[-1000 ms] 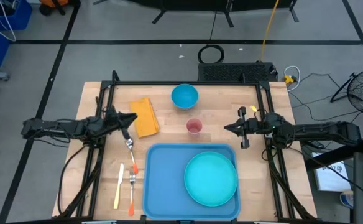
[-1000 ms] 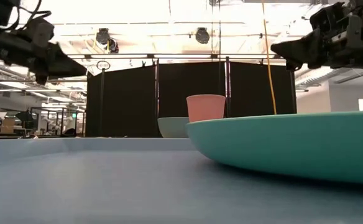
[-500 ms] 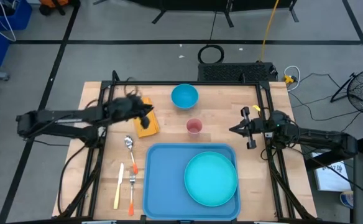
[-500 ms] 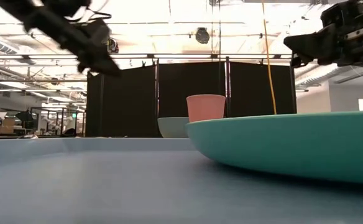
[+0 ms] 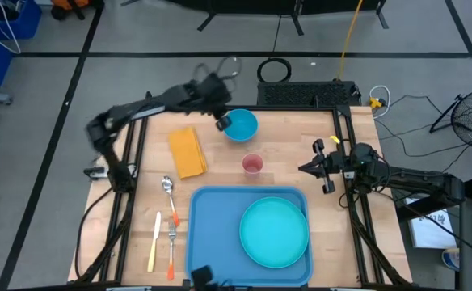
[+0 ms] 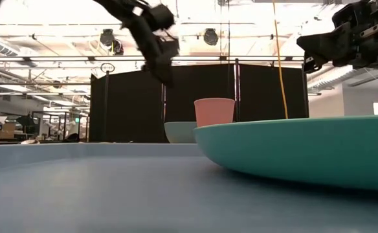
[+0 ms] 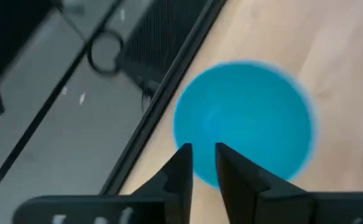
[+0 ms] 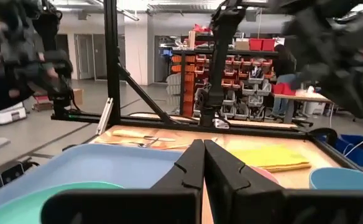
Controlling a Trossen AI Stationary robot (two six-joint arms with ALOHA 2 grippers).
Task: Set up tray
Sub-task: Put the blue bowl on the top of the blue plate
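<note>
Left gripper (image 5: 220, 121) over bowl (image 5: 241, 125) rim, behind tray (image 5: 212, 234), fingers nearly together. Right gripper (image 5: 310, 167) right of cup (image 5: 253, 165), fingers together. Plate (image 5: 275, 233) on tray.

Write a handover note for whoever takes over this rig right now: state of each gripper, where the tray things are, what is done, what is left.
Left gripper: hangs over the blue bowl at the table's far edge, jaws nearly closed, empty.
Right gripper: waits at the right side, jaws closed, empty.
Tray: at the near edge, holding only the turquoise plate.
Off the tray: bowl, pink cup, yellow napkin, spoon, knife and fork.
Done: plate placed. Left, judging by the layout: probably the bowl next, then the rest.
</note>
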